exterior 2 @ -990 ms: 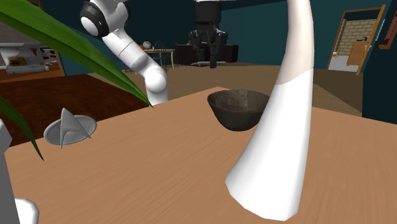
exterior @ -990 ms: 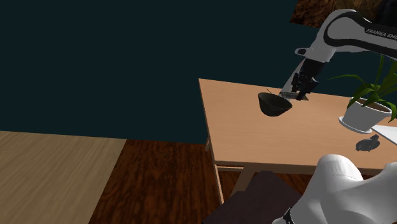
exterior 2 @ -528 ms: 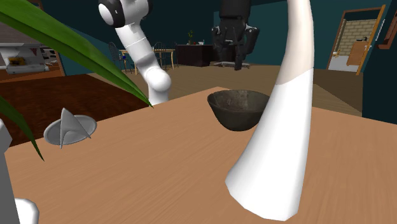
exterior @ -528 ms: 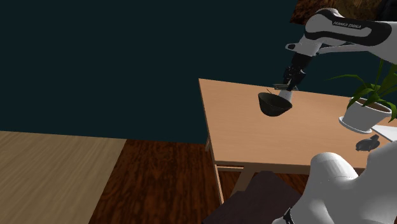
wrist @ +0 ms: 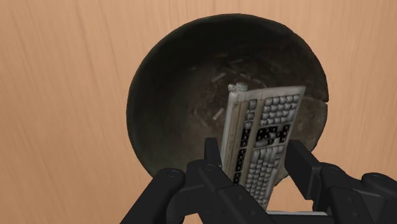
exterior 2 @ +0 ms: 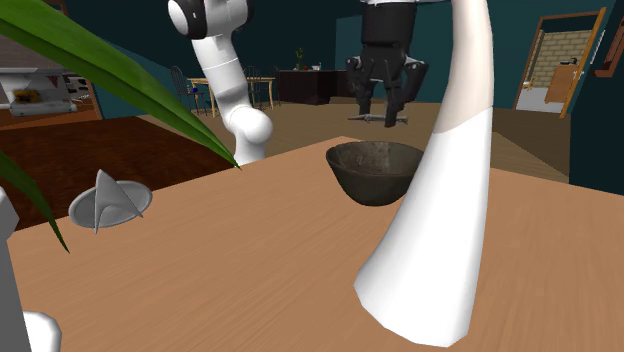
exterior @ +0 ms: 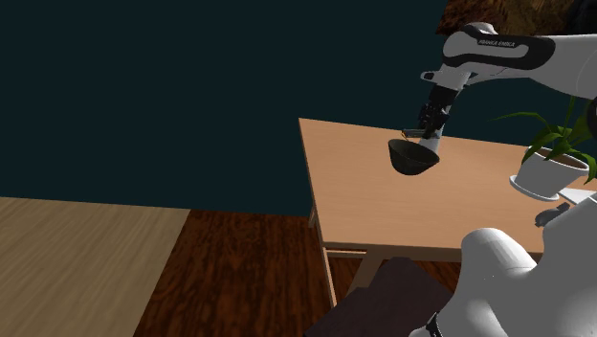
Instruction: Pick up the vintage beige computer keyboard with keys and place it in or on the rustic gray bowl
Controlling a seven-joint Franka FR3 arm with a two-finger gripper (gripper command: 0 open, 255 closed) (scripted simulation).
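In the shoulder view I saw pale wood floor (exterior: 77, 254) at the left under a dark teal wall (exterior: 191, 96), then a light wooden table (exterior: 373, 206). Towards its far side sat the dark grey bowl (exterior: 413, 158). The black gripper (exterior: 428, 127) hung just above the bowl's rim on the white arm (exterior: 497, 50), which reached in from the right. A potted plant (exterior: 546, 175) in a white pot stood well apart at the table's right edge. In the second exterior view a long green leaf (exterior 2: 100, 70) crossed the left foreground above a small grey disc (exterior 2: 108, 204) with a raised cone, lying on the table (exterior 2: 250, 270). Right of the middle stood the bowl (exterior 2: 378, 174). The gripper (exterior 2: 385, 108) was poised over it, and the keyboard (exterior 2: 380, 120) showed as a thin, level sliver beneath the gripper, clear of the rim. A tall white curved shape (exterior 2: 440, 200) rose close to the camera. An open doorway (exterior 2: 565, 60) lay at the far right. In the wrist view the gripper (wrist: 256, 158) was closed on the keyboard (wrist: 262, 137), a pale beige board with grey keys. The fingers (wrist: 215, 159) pinched its two long edges near one end, and the rest of it jutted out over the bowl's (wrist: 172, 95) dark inside.
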